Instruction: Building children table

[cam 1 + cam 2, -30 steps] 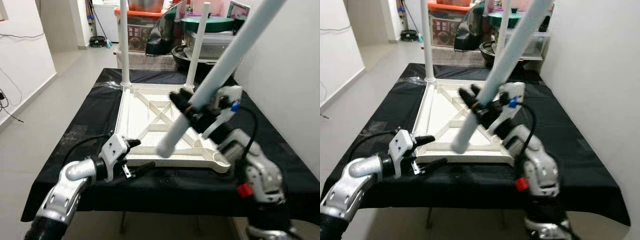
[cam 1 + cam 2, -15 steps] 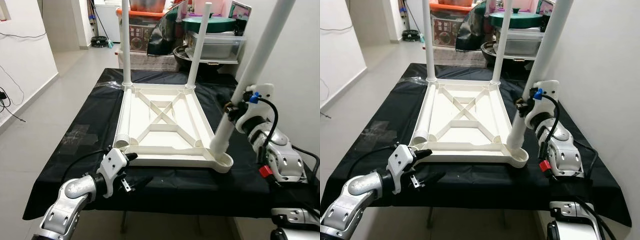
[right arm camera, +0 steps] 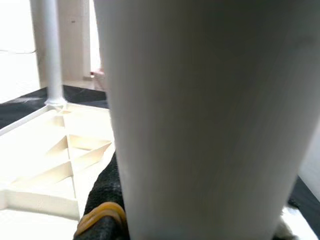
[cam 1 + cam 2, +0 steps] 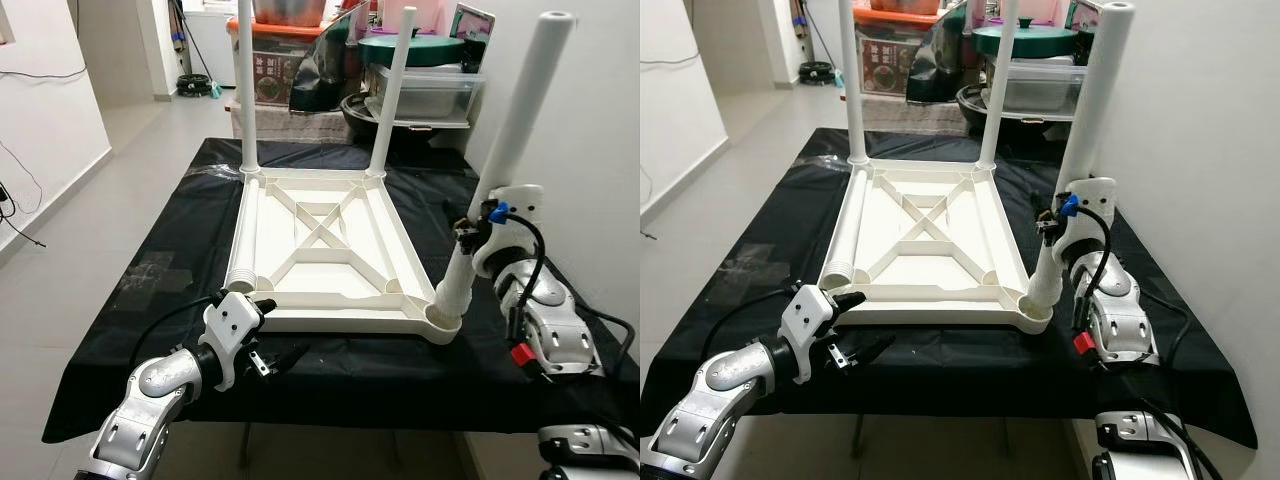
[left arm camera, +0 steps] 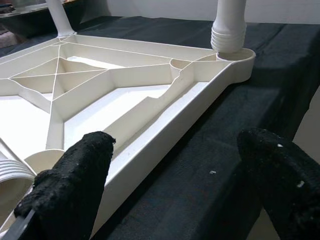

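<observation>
- While the white tabletop (image 4: 320,245) is lying upside down on the black cloth (image 4: 180,240) of the work table, two legs are standing upright in its far corner sockets: one far left leg (image 4: 246,90) and one far right leg (image 4: 392,95).
- At the near right corner, a third leg (image 4: 505,165) is being held with its ribbed end just over its socket (image 4: 440,318), leaning a little toward the robot's right.
- Wrapped around the lower part of that leg, the right gripper (image 4: 468,232) is gripping it just above the socket; in the right wrist view the leg (image 3: 210,115) is sitting close between the fingers (image 3: 102,200).
- A fourth, loose leg (image 4: 246,235) is lying flat along the tabletop's left edge, its ribbed end toward the near left corner.
- Near that corner, the left gripper (image 4: 268,350) is hovering with its fingers (image 5: 75,185) spread wide and holding nothing, the tabletop's near edge (image 5: 165,135) sitting just ahead of and between them.
- Behind the table, storage bins (image 4: 425,85) are standing against the wall.
</observation>
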Robot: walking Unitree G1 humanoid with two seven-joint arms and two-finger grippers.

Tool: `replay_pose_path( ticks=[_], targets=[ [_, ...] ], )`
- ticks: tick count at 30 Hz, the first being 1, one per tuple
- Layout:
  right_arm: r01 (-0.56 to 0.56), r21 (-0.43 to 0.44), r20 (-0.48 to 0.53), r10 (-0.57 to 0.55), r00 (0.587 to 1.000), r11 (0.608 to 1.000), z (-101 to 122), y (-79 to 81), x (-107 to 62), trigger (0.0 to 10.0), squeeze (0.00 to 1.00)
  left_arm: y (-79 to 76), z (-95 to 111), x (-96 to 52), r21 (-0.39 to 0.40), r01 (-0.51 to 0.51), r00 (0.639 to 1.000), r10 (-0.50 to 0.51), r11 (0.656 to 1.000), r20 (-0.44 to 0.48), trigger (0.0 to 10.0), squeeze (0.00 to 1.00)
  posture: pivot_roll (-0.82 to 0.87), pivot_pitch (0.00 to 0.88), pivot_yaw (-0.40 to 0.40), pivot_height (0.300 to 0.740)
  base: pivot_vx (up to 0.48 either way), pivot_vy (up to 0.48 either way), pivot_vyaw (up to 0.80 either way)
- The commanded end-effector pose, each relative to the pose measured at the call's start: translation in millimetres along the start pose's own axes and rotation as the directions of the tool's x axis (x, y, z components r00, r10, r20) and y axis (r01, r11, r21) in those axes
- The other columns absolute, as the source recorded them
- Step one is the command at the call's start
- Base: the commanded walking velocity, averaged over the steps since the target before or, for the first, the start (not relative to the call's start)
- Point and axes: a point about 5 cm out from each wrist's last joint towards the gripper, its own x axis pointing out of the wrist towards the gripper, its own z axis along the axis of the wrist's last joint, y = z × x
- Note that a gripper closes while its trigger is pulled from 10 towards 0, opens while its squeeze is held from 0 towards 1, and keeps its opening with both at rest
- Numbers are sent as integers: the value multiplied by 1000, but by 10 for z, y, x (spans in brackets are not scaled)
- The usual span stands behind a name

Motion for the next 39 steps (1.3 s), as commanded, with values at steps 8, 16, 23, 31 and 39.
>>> replay_pose_path(
  ticks=[8,16,23,31,39],
  targets=[
    [-152,0,-78,151,985,988,-172,92,-81,0,0,8,-8,-28,1,-9,1000,9,1000,-12,10000,0,61,0,-69,740,0,0,0],
    [-220,21,-86,221,971,975,-193,170,-156,0,0,38,-11,-36,-1,-21,1000,21,1000,-17,10000,0,57,0,-68,740,0,0,0],
    [-334,130,-57,343,938,934,-231,583,-225,0,0,123,4,-34,-16,-47,999,46,999,-12,10000,0,54,0,-66,740,0,0,0],
    [-405,282,-12,425,905,870,-219,763,-270,0,0,143,11,-41,-42,-63,998,63,997,-2,10000,0,55,0,-72,740,0,0,0],
    [-613,265,21,631,775,744,-122,835,-335,0,0,156,9,-45,-57,-63,998,63,996,-3,10000,0,56,0,-76,740,0,0,0]
  ],
)
